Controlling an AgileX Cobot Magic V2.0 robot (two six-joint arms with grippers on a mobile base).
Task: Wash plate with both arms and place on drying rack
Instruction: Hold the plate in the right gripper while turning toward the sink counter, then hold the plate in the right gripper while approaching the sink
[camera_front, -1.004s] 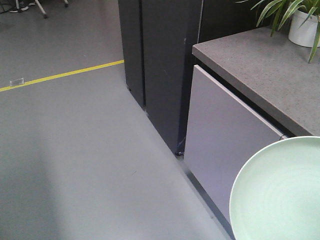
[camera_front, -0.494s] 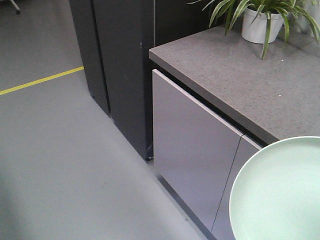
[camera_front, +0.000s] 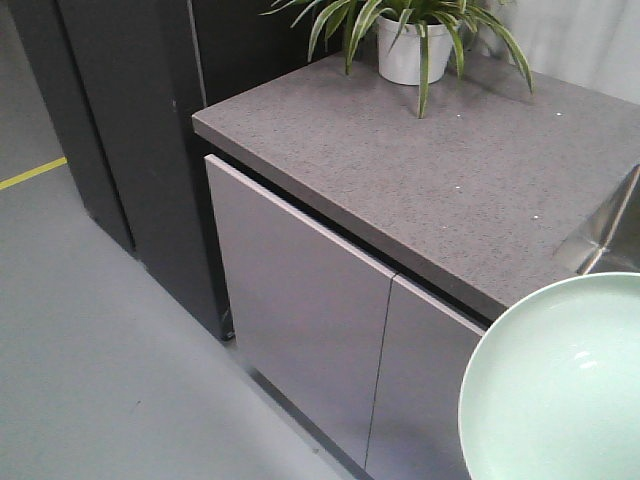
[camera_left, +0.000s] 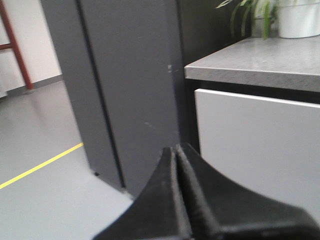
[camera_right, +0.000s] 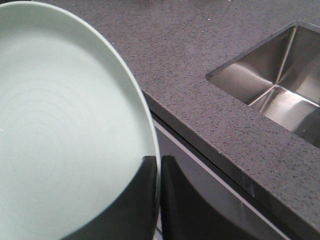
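The round, pale mint-green plate (camera_right: 65, 125) filled the left of the right wrist view, held clear of the desk. Its rim was nipped between the closed fingers of the black right pincer (camera_right: 159, 167) at bottom centre, and it spread up and left from that grip. The dark speckled stone desk (camera_right: 200, 65) and the steel sink basin (camera_right: 280, 85) lay to the upper right. The black left pincer (camera_left: 176, 155) was closed on nothing and faced a pale grey cabinet door (camera_left: 250, 135), so the right arm was nearer. No drying rack showed.
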